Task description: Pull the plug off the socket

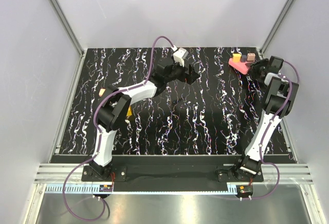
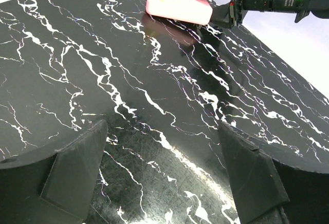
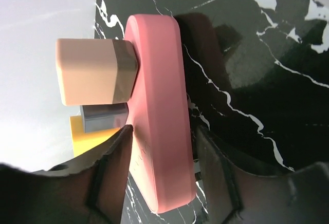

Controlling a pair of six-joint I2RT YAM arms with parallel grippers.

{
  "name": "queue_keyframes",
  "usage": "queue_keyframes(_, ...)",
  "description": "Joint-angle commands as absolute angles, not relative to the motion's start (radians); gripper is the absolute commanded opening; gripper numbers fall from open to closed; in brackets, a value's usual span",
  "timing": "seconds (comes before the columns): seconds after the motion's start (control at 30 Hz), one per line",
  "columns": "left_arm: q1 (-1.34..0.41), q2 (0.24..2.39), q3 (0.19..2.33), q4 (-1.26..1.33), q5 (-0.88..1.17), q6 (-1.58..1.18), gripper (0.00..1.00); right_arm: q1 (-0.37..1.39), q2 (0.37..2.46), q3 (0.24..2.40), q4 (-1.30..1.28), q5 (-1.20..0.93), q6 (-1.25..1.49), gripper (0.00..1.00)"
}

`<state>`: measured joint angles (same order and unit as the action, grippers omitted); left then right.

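Right gripper (image 3: 163, 131) straddles the pink socket (image 3: 154, 59) at the table's far-right corner, jaws close against its flanks, pinch unconfirmed, tan plug (image 3: 92, 72) projecting from its face; left gripper (image 2: 162, 131), spread wide, hovers farther off.

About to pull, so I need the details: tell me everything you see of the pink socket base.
The pink socket base is a smooth, rounded-edged, plastic-looking slab lying flat on the black marbled table, far right. A tan plug, a grey plug and a yellow plug stand in it. The right tool's fingers flank one end; grip unclear.
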<state>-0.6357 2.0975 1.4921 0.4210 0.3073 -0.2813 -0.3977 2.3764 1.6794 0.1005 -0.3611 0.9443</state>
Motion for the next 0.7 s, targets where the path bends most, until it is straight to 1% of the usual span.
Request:
queue_keyframes(0.0, -0.634, 2.085, 1.502, 0.505, 0.278, -0.249, 0.93, -0.399, 2.399, 1.720, 0.087, -0.383, 0.979, 0.50)
queue_keyframes(0.07, -0.634, 2.085, 1.494, 0.512, 0.279, -0.250, 0.93, -0.399, 2.387, 1.704, 0.087, -0.384, 0.977, 0.45)
queue_keyframes(0.1, -0.634, 2.088, 1.497, 0.511, 0.281, -0.252, 0.93, -0.400, 2.382, 1.698, 0.087, -0.383, 0.974, 0.40)
queue_keyframes(0.23, -0.635, 2.094, 1.505, 0.514, 0.288, -0.258, 0.93, -0.399, 2.349, 1.646, 0.107, -0.406, 0.974, 0.27)
queue_keyframes(0.3, -0.635, 2.098, 1.509, 0.515, 0.294, -0.261, 0.93, -0.397, 2.309, 1.586, 0.135, -0.408, 0.976, 0.23)
queue_keyframes(0.47, -0.635, 2.125, 1.549, 0.486, 0.327, -0.255, 0.96, -0.393, 2.186, 1.422, 0.156, -0.405, 0.945, 0.20)
queue_keyframes(0.57, -0.635, 2.143, 1.581, 0.453, 0.345, -0.270, 0.95, -0.393, 2.096, 1.303, 0.166, -0.390, 0.917, 0.20)
queue_keyframes(0.67, -0.638, 2.151, 1.580, 0.477, 0.374, -0.288, 0.95, -0.393, 2.011, 1.191, 0.175, -0.391, 0.894, 0.20)
